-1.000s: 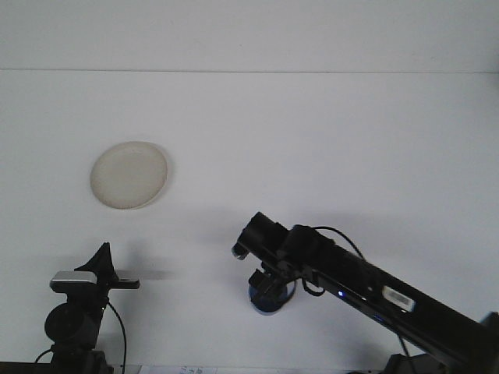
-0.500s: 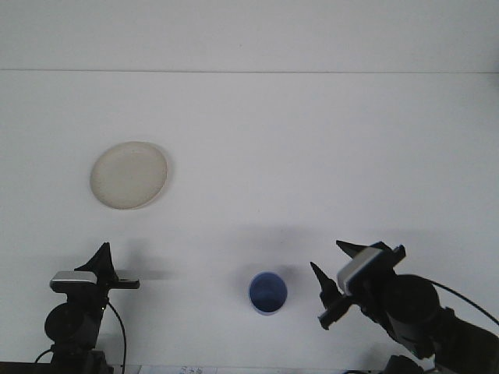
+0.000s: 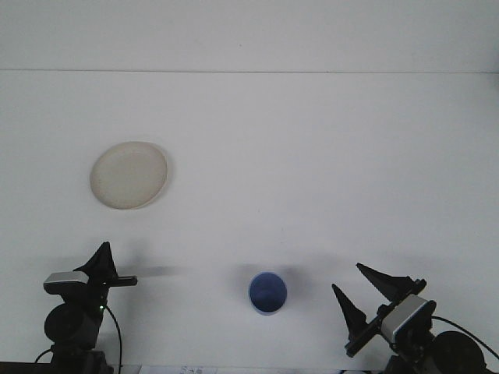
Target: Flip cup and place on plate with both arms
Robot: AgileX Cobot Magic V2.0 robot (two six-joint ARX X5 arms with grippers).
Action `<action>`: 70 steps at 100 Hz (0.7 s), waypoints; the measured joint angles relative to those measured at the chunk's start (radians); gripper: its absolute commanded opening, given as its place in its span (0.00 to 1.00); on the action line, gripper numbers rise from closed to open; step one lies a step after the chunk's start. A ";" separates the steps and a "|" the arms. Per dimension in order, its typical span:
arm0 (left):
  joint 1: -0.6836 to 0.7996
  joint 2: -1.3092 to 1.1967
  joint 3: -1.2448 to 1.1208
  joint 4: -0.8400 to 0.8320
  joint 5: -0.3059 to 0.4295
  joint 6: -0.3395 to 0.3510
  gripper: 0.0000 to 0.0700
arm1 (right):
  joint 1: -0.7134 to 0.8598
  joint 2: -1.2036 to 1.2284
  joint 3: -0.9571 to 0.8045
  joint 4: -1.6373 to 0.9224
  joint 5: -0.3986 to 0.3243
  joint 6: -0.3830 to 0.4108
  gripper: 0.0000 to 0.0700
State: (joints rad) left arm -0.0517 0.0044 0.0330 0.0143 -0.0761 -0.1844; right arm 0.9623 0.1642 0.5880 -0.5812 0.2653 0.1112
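A blue cup (image 3: 267, 293) stands upright with its mouth up near the table's front edge, a little right of centre. A round cream plate (image 3: 129, 174) lies flat at the mid left. My right gripper (image 3: 361, 290) is open at the bottom right, well to the right of the cup and apart from it, with nothing between its fingers. My left gripper (image 3: 111, 267) sits low at the bottom left, far from the cup and below the plate; one dark pointed finger and a thin bar show.
The white table (image 3: 312, 156) runs back to a pale wall edge near the top. Arm bases and cables fill both bottom corners.
The right arm let go of the cup, which now stands alone, and drew back to the lower right corner with its gripper open. The left gripper has barely shifted.
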 measured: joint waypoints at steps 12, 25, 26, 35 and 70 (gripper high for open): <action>0.000 0.000 0.011 0.013 0.033 -0.137 0.02 | 0.000 0.000 0.000 0.000 0.000 -0.002 0.61; -0.002 0.048 0.151 -0.100 0.138 -0.203 0.02 | 0.000 0.000 0.000 0.000 0.000 -0.002 0.61; -0.002 0.055 0.167 -0.105 0.143 -0.203 0.02 | 0.000 0.000 0.000 0.000 0.000 -0.002 0.61; -0.002 0.133 0.324 -0.164 0.188 -0.185 0.08 | 0.000 0.000 0.000 0.000 0.001 -0.002 0.61; -0.174 0.758 0.848 -0.597 0.558 0.008 0.69 | 0.001 0.000 0.000 0.000 0.001 -0.002 0.61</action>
State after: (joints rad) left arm -0.2260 0.7628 0.8806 -0.5823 0.4816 -0.1764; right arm 0.9630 0.1638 0.5877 -0.5816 0.2661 0.1093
